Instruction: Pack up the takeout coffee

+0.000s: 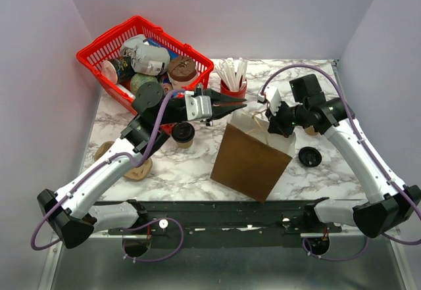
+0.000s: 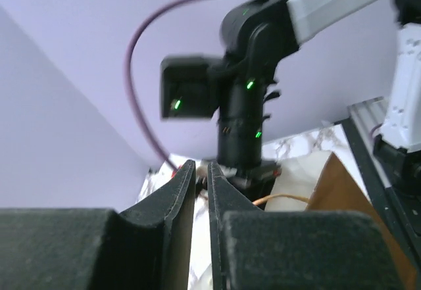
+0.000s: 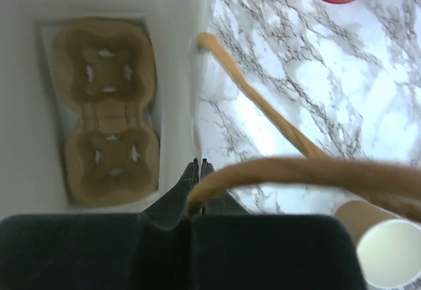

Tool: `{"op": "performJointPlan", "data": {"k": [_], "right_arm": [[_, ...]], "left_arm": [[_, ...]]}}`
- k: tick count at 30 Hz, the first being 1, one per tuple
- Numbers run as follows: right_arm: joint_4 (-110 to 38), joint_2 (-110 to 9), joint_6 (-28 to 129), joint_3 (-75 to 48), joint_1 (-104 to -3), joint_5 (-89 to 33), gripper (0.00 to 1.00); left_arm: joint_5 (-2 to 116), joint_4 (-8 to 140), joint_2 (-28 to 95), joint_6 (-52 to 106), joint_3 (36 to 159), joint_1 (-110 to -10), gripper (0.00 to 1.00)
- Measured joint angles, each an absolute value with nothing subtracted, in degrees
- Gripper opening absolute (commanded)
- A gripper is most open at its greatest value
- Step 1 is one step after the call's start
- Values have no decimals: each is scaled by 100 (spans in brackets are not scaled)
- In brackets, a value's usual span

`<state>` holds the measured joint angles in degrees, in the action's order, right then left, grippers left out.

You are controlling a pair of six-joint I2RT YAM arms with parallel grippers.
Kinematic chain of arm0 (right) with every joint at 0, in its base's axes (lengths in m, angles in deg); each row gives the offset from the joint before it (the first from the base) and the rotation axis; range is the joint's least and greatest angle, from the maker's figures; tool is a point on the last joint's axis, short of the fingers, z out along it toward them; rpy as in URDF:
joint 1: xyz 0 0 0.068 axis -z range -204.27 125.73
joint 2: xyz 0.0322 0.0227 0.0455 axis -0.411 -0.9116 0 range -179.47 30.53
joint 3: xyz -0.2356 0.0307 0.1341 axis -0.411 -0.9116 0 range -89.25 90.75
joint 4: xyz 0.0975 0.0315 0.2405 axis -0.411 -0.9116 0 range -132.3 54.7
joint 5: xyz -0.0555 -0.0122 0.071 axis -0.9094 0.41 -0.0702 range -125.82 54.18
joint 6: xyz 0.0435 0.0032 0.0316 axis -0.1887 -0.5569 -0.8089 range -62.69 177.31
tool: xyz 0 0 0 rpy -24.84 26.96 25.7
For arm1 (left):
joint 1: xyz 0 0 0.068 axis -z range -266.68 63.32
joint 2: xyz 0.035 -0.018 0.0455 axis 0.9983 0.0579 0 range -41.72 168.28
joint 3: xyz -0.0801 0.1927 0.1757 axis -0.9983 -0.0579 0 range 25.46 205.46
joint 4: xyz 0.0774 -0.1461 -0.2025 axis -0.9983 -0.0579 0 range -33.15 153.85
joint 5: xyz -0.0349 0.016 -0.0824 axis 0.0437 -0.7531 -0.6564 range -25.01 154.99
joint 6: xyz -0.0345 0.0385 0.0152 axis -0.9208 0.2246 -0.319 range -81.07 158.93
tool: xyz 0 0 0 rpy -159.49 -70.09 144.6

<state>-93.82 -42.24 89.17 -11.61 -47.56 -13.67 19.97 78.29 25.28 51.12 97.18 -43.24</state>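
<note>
Lilac walls on three sides; white marble-pattern tabletop [image 1: 191,171] with grey veining. No writing legible: the print on the tubs in the red wire-style plastic basket [image 1: 105,50] at the far left is too small to read.

Takeout coffee [image 1: 183,133], a small brown paper cup under a round black lid, stands upright on the marble, just left of the brown paper bag [image 1: 253,162] and outside it. It sits below the left arm's wrist.

Left gripper [image 1: 240,103] hovers near the bag's far left corner, beside the red cup of white straws [image 1: 231,85]. Left wrist view: fingers almost together, a thin slit between them, nothing gripped.

Right gripper [image 1: 271,122] is at the bag's far rim. Right wrist view: fingers pinched onto the rim where the twisted tan paper handle [image 3: 316,171] loops across.

Only the right wrist view looks into the bag: pale lining, and a tan moulded-pulp two-cup carrier [image 3: 108,112] lying flat at the bottom. It also shows the lidless tan paper cup [image 3: 388,247] with its pale inside, mostly hidden by the right arm from above.

Only the top view shows the loose black lid [image 1: 309,156], on the marble right of the bag.
</note>
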Motion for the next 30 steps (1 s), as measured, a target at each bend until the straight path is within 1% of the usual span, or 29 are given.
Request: {"op": "performJointPlan", "data": {"k": [8,16,20,25,30], "right_arm": [[-9540,-3964,9054,-1115,-4780,-1393,1],[-9411,-3828,9494,-927,-5117,-1874,1],[-9186,-3577,9817,-1047,-5495,-2254,1],[-9024,-3028,10158,-1624,-6227,-2731,0],[-9020,-2814,10228,-1709,-6819,-2927,1]], "left_arm": [[2970,7166,2351,5066,9158,-4711,20],[3674,6791,2279,4998,8944,-5036,12],[3951,6721,2279,4926,8944,-5157,9],[4181,6712,2279,4814,8944,-5174,8],[4277,6712,2268,4799,8887,-5174,8]]}}
